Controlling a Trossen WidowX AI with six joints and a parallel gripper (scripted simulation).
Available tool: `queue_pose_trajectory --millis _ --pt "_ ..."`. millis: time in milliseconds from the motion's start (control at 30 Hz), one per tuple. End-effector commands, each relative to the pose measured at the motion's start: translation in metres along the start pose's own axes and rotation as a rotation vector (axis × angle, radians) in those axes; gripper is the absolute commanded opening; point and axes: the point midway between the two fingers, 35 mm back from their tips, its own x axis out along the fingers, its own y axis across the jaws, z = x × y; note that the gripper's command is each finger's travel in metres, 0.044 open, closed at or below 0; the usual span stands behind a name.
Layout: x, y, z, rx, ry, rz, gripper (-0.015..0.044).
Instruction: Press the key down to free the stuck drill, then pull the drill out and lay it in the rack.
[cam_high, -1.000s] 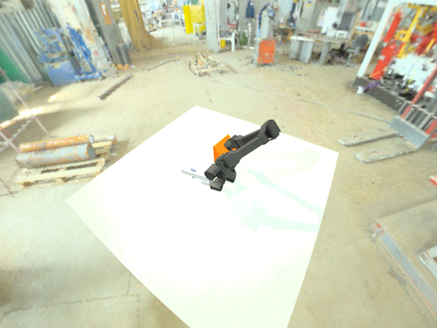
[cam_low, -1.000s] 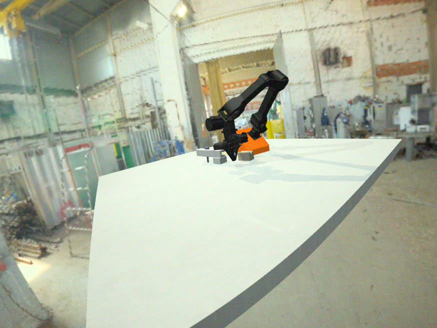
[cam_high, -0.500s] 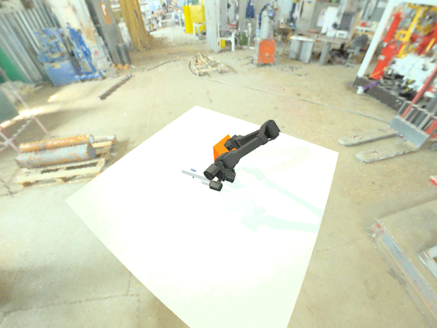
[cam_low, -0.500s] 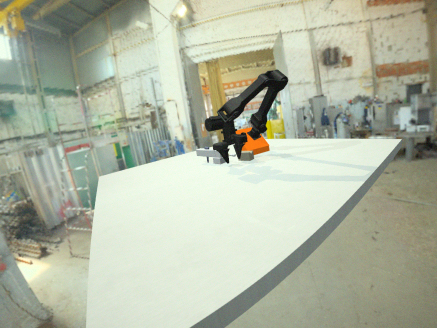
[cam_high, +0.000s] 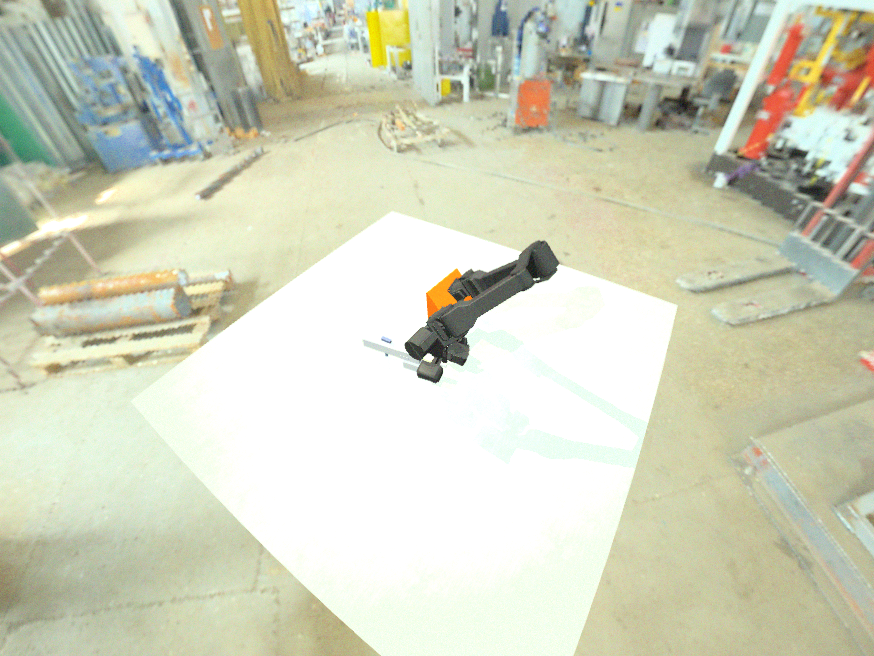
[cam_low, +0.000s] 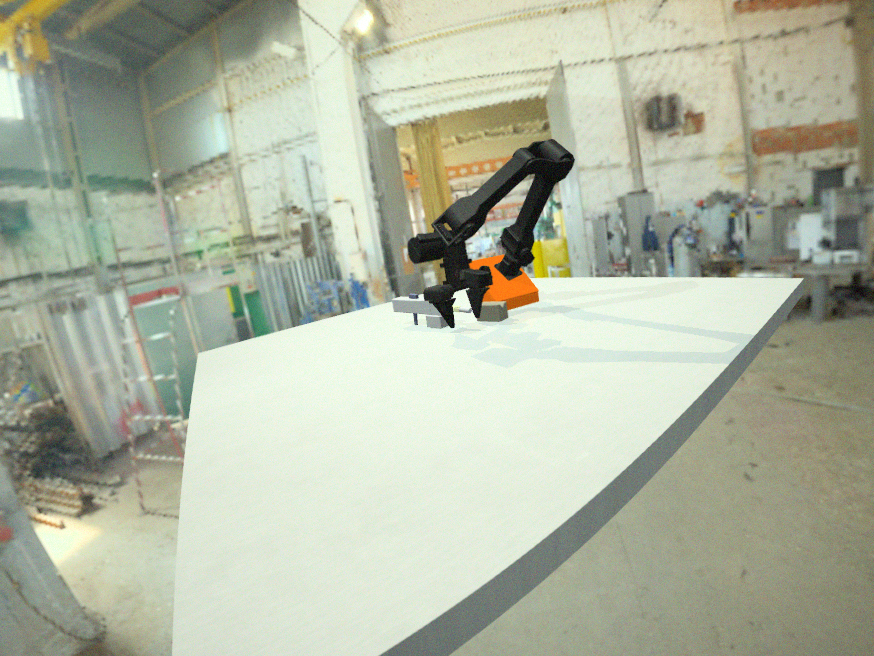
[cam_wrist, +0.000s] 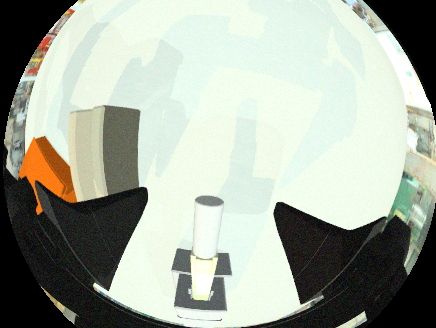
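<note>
Two wide-spread fingers of our empty gripper (cam_wrist: 209, 225) straddle the pale drill (cam_wrist: 206, 231), seemingly lodged in its holder; pulling it and racking it in the block (cam_wrist: 107, 148) remain

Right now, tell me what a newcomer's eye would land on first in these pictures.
First the black arm, arched over the far part of the white table, with the bright orange block at its foot. Next the gripper, open and holding nothing, its fingers spread either side of a pale cylinder that lies between them in the wrist view. A grey block sits just beside the gripper.
</note>
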Motion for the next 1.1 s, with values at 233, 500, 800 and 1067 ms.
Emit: queue_pose_trajectory --millis 233,500,800,1067 --pt "0.0014 0.0006 -0.0053 -0.003 0.005 0.004 0.044" --pt "0.002 0.0009 -0.0077 -0.003 0.005 0.004 0.044" --pt "0.0015 -0.0004 -0.0062 0.0 -0.001 -0.001 0.0309" --pt "0.0015 -0.0004 -0.0062 0.0 -0.001 -0.001 0.0099"
